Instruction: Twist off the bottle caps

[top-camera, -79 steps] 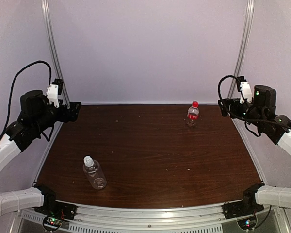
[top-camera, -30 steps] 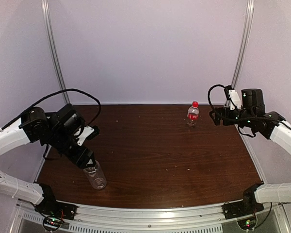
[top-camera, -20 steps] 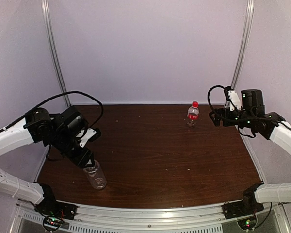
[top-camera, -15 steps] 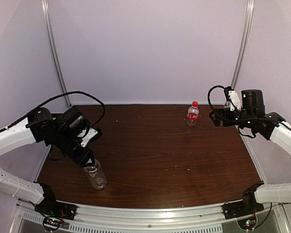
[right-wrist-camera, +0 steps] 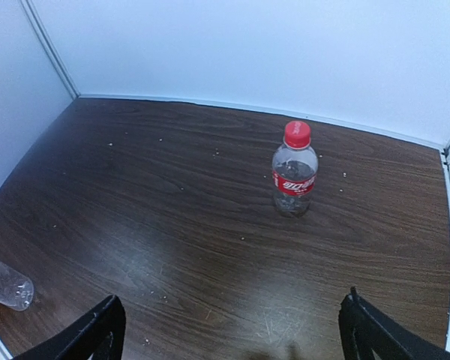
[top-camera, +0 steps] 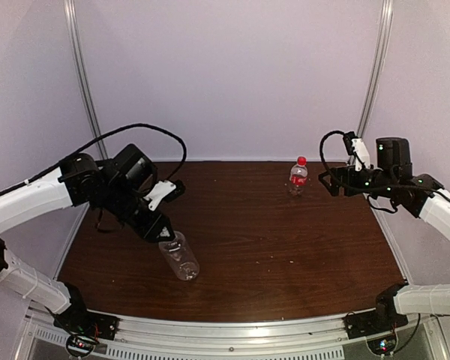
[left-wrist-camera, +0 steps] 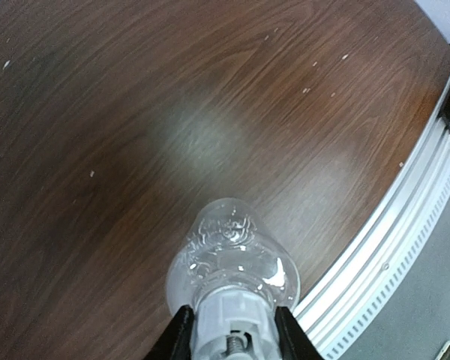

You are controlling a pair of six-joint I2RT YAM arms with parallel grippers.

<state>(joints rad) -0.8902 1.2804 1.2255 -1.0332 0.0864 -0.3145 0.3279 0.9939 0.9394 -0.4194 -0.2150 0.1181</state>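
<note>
left gripper [left-wrist-camera: 232,343] is clamped shut on the white cap [left-wrist-camera: 232,324] end of the plain bottle [top-camera: 178,257], holding it tilted over the near-left of the table [top-camera: 285,247], presumably to bring it in for twisting, while right gripper [right-wrist-camera: 232,337] hangs wide open and empty, facing the upright red-cap bottle [right-wrist-camera: 294,171] at far right.
</note>
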